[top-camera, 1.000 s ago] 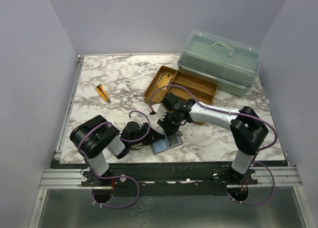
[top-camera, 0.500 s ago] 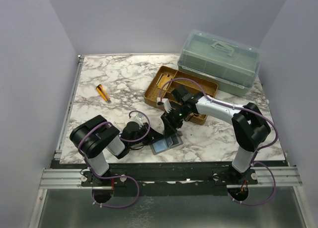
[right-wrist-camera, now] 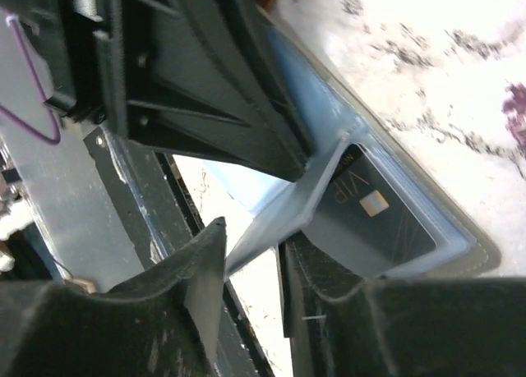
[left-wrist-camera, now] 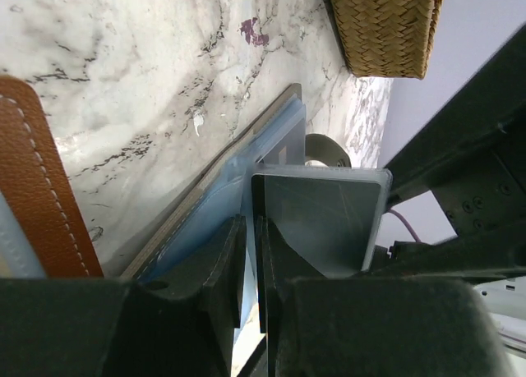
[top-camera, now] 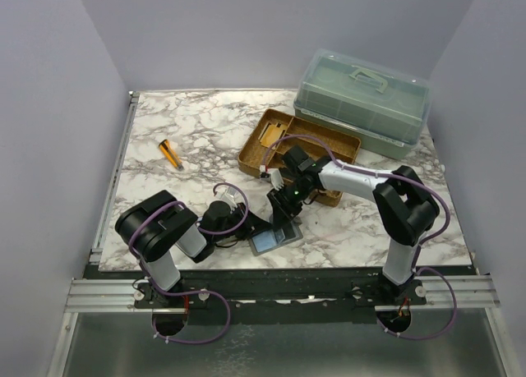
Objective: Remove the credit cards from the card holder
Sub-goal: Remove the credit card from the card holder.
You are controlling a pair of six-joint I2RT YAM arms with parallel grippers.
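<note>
Slippage risk: card holder at table's near edge, left gripper clamped on its blue panel. Right gripper straddles the pocket flap, grip unclear; flap could tear, card stay lodged.

Under the right pincer spreads a white, grey-veined marble desk; plain lavender walls rise left, right and beyond it, evenly lit.

The table is white marble veined grey, the woven tray tan, the lidded box pale green, the card holder brown leather with pale stitching and blue inside, its card dark grey with a gold chip.
</note>
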